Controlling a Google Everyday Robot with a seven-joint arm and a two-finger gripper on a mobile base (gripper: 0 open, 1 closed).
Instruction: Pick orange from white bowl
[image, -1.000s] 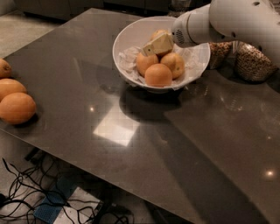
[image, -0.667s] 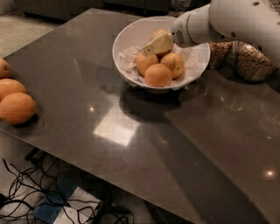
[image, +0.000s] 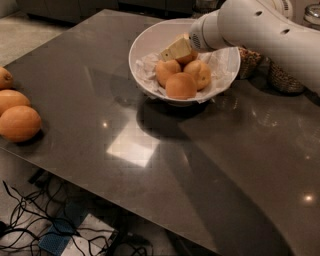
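Camera view, nearest first: we see dark cables (image: 30, 220) tangled on the floor below the table's front edge. On the dark glossy table (image: 150, 150), three larger fruits (image: 19, 122) of a deeper orange sit at the far left edge, well apart from everything else and lying as they did a moment ago. Farther back stands the white bowl (image: 150, 40), lined with crumpled paper (image: 147, 67). Four oranges (image: 181, 86) rest inside it: one in front, two side by side behind it, and a fourth at the back. None of them has shifted. The pale yellow gripper (image: 172, 51) hangs inside the bowl, just above the left orange and covering part of the rear one. It sits almost where it was, perhaps slightly more to the left. It is open, but we cannot tell whether it is touching any fruit. The white arm (image: 260, 30) reaches in from the upper right, and jars (image: 282, 77) stand behind the bowl.
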